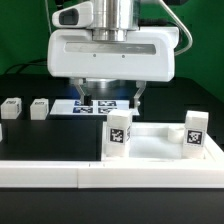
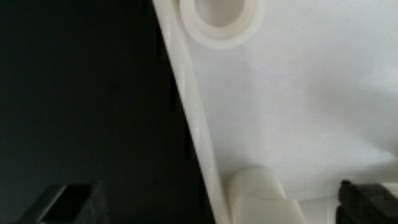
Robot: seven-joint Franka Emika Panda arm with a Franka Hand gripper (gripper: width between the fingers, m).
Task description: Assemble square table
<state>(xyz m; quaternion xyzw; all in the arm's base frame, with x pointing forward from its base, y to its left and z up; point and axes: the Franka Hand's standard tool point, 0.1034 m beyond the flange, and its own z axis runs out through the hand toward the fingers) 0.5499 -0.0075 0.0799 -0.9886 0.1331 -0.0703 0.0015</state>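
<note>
White plastic lies nearest my exterior camera: a long rail (image 1: pixel 60 172) stretches across the front of the black table (image 1: pixel 20 135). Just behind it, toward the exterior view's right, sits the square table slab (image 1: pixel 160 152) with its raised rim facing me. Two tagged legs stand upright at the slab, one leg (image 1: pixel 118 134) at its left end and the other leg (image 1: pixel 194 131) at its right end. I cannot tell whether either is seated in a corner hole. Farther back, on the exterior view's left, a loose leg (image 1: pixel 12 108) lies on the table with a neighbouring leg (image 1: pixel 40 108) just beside it, both well apart from the slab. Behind those, the marker board (image 1: pixel 95 108) lies flat, and the gripper (image 1: pixel 108 97) hangs over that area with its broad white body above it. Its fingers are spread wide, though not fully, and have hold of nothing. On my wrist camera the gripper (image 2: pixel 219 203) looks down along the slab's (image 2: pixel 302 110) edge, where a round socket (image 2: pixel 222 15) shows in the white surface. One dark fingertip (image 2: pixel 68 205) stands over the black table (image 2: pixel 80 100) and the other over the slab. I cannot tell whether either tip touches anything.
</note>
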